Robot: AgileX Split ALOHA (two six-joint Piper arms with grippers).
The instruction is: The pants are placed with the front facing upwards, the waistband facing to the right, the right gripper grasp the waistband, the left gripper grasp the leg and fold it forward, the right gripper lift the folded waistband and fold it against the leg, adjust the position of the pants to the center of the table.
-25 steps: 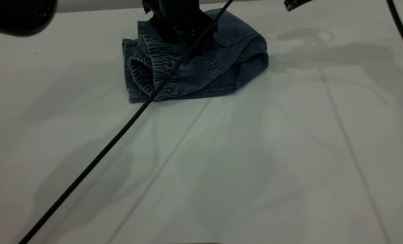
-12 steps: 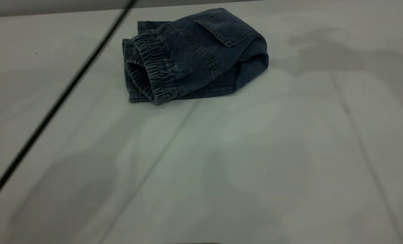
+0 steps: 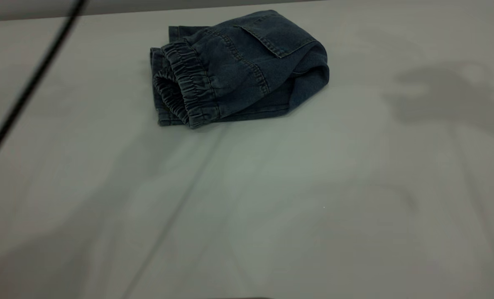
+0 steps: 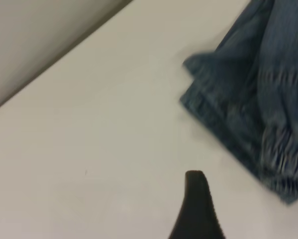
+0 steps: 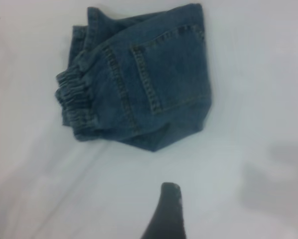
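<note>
The pants (image 3: 238,66) lie folded into a compact denim bundle at the far middle of the table (image 3: 272,199), patch pocket (image 3: 276,39) on top. The ruffled waistband (image 3: 184,85) forms the bundle's left end. Neither gripper shows in the exterior view. In the left wrist view my left gripper (image 4: 236,199) hangs over bare table beside the pants (image 4: 253,99), with only one finger (image 4: 198,209) showing and nothing near it. The right gripper (image 5: 214,201) is high above the table, well clear of the pants (image 5: 144,79), one finger (image 5: 166,214) showing, empty.
A black cable (image 3: 27,89) slants across the exterior view's upper left corner. Arm shadows fall on the table at the right. The table's far edge (image 3: 106,10) runs just behind the pants.
The arm that stood over the pants a second ago has pulled away out of the exterior view. The cable has swung left. The pants have stayed where they were.
</note>
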